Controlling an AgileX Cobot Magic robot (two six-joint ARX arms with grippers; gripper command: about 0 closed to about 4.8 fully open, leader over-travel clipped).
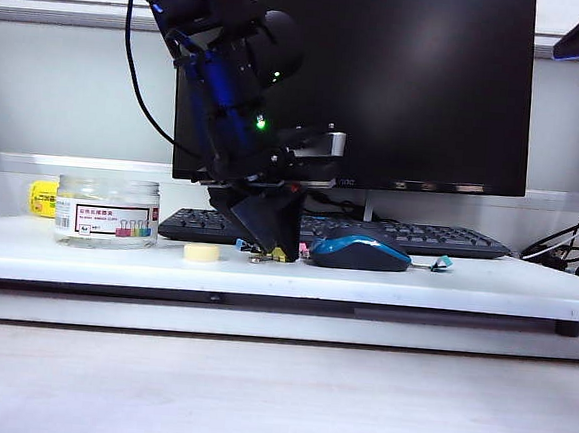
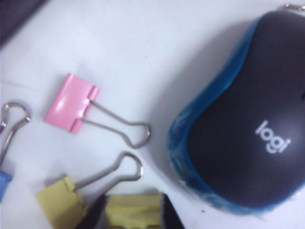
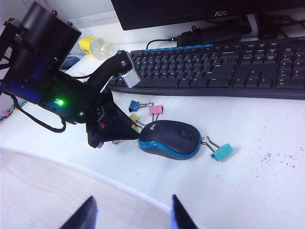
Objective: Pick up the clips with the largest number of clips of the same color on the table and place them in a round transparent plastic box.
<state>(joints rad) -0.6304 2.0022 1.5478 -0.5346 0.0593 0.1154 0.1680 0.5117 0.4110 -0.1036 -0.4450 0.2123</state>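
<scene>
Left tool point(image 2: 133, 212) set down on surface point(image 1: 485, 282); fingers straddle 1 yellow clip point(image 2: 132, 208), grip closed. Right tool point(image 3: 133, 212) parked aside, spread apart.

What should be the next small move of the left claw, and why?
Probably open the left claw and leave the yellow clip between its fingers on the table. The clip lies on the table beside the mouse; it is gripped. The round box is off to the side. The right claw hangs open, away.
</scene>
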